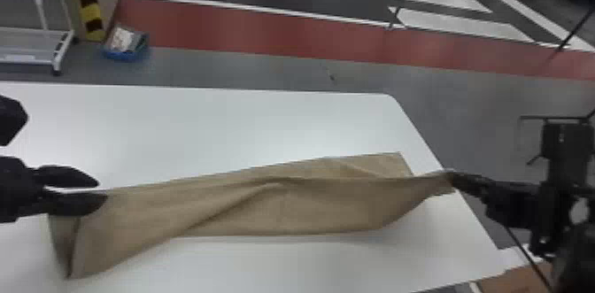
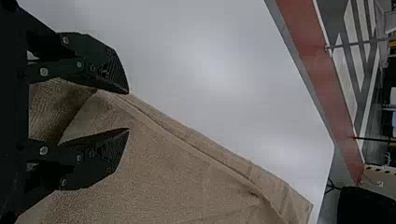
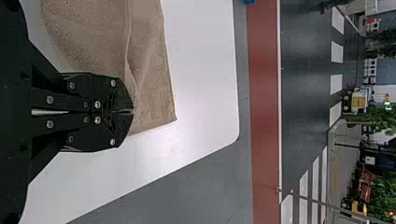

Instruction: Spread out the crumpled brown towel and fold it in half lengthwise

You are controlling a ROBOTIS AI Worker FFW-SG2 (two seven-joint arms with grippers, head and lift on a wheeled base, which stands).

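Pinching 1 end of the brown towel (image 1: 283, 212), the right gripper (image 3: 132, 112) has both fingers tight together – likely anchoring it for a straightening pull. And here's the left gripper (image 2: 128, 111), fingers partly open at the other end – ready to grip, I'd judge! The cloth stretches, ridged, across the white table (image 1: 265, 119); no label I can make out on it.

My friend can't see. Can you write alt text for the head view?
A wrinkled brown towel stretches across a white table, its right end gripped by the robot's right pincer, the open left pincer at its other end. A red stripe crosses the floor behind.
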